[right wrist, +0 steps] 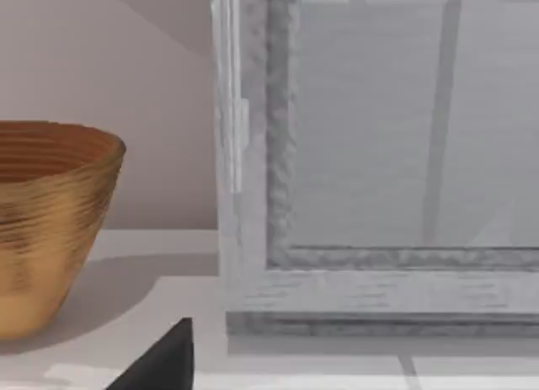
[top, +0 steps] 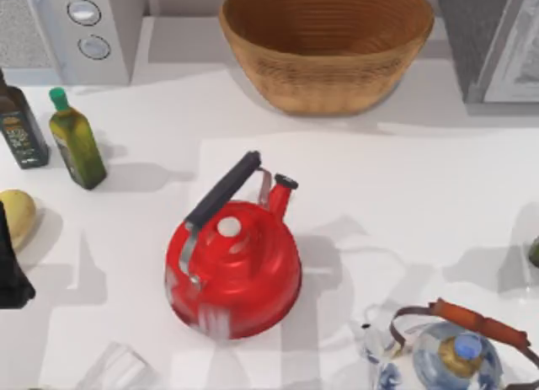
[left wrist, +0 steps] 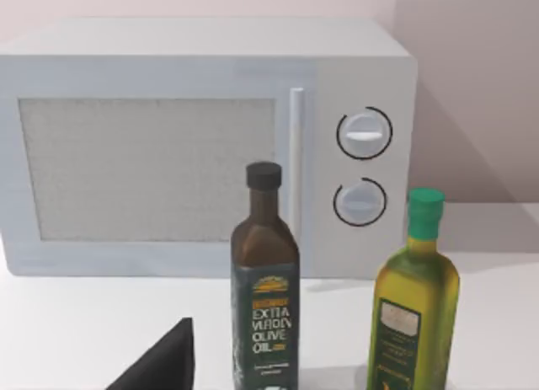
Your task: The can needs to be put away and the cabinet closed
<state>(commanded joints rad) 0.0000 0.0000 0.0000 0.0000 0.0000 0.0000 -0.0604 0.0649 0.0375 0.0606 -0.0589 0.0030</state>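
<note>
White-framed cabinet (right wrist: 379,154) faces right gripper (right wrist: 160,360).

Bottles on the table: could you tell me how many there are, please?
2. The dark olive oil bottle stands at the table's left edge, and the green-capped bottle is just right of it, both before the microwave. Others may be hidden.
</note>
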